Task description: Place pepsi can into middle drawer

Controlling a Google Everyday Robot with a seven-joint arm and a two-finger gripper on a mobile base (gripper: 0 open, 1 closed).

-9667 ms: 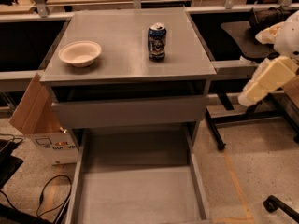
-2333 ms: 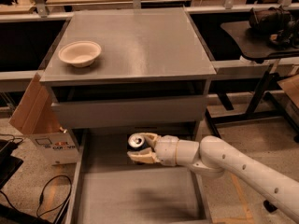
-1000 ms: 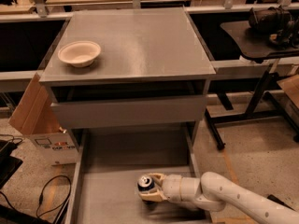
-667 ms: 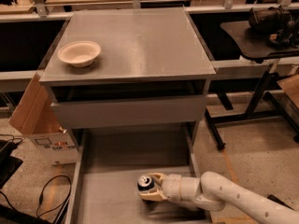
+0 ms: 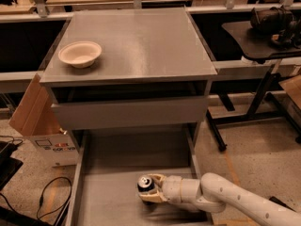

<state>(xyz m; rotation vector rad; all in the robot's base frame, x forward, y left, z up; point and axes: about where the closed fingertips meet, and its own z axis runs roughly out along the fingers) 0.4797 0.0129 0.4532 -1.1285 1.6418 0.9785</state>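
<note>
In middle drawer [image 5: 123, 155], gripper [image 5: 148, 189] around pepsi can [image 5: 144, 183]

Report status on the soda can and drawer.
Claw opening around can, inside open drawer near its front. Bowl on cabinet top, out of the way.

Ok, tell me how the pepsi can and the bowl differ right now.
The pepsi can is dark and narrow; the bowl is pale beige and wider. The pepsi can is down inside the open middle drawer, with the hand opening around it; the bowl stands free on the cabinet top, at its left side. Both are round.
</note>
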